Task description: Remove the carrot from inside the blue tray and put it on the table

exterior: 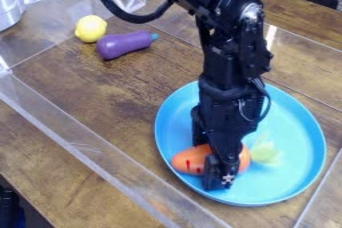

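Note:
The orange carrot (191, 159) lies inside the blue tray (297, 132) near its front rim, with its light green leafy top (267, 153) pointing right. My black gripper (219, 167) comes straight down onto the carrot's middle and stands open, a finger on either side. The fingers hide part of the carrot's body. The tray rests on the dark wood table (94, 102).
A yellow lemon (91, 28) and a purple eggplant (124, 44) lie on the table at the back left. A glossy clear edging (80, 137) runs diagonally along the table's near side. A grey object (7, 7) stands at the top left corner.

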Tool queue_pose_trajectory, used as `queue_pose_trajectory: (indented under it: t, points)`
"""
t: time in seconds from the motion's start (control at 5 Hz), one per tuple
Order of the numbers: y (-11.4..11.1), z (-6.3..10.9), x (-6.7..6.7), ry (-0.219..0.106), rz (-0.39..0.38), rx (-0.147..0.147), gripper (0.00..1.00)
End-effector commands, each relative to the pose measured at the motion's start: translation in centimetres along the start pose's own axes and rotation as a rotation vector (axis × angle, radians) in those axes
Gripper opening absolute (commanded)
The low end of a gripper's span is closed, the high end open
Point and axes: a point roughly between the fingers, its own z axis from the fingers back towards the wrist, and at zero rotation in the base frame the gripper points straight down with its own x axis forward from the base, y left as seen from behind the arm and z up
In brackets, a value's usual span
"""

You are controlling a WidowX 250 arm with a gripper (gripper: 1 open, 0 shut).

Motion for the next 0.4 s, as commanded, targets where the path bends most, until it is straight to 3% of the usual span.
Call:
queue_pose_trajectory:
  t: [0.0,0.2]
  points:
    - [0.06,0.12,0.05,-0.028,-0.009,-0.008,1.0]
    - [0.19,0.0,0.08,-0.034,-0.005,-0.016,1.0]
